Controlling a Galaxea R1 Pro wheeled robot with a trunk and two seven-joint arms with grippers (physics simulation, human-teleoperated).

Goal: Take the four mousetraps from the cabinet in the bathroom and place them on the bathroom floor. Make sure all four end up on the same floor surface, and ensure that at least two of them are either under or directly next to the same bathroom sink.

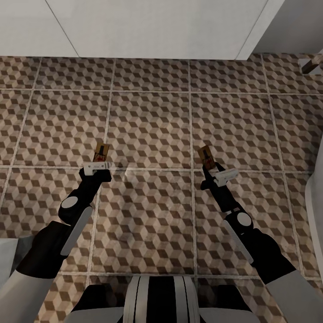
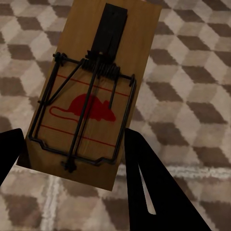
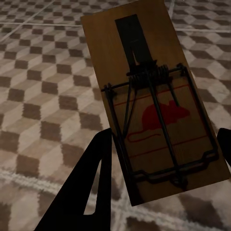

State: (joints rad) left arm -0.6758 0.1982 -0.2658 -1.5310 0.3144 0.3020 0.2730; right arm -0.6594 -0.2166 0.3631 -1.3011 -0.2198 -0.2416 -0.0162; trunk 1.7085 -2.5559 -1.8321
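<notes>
Left pincer [image 1: 95,168] is clamped on one mousetrap [image 1: 102,152], the tan board sticking out past the fingertips; the left wrist view shows that left-hand mousetrap [image 2: 86,96] face up between the two dark fingers [image 2: 149,187], wire bar and red mouse print clear. Right pincer [image 1: 220,175] grips a second mousetrap [image 1: 205,157] the same way; the right wrist view shows this right-hand mousetrap [image 3: 154,106] held by its near end, one finger [image 3: 91,183] along its edge.

Progress, judged from these views: two of four traps are out of the cabinet and in hand, none placed. Both hang above the bathroom floor [image 1: 148,125], not touching it. No trap lies on the tiles in sight. The other two traps are out of sight, so probably to be fetched afterwards.

Left to do: lower both, release them by the sink, then get the remaining pair onto the same tiles.

Surface: large square tiles with a brown, beige and white cube print and pale grout lines, flat and bare around the pincers. Room: a white boxy unit [image 1: 134,27] runs along the far edge of the floor, beyond both traps and well apart from them; it may be the vanity, but no basin or faucet is visible, so cannot tell. A curved white fixture [image 1: 316,197] sits on the floor beyond the right arm.
</notes>
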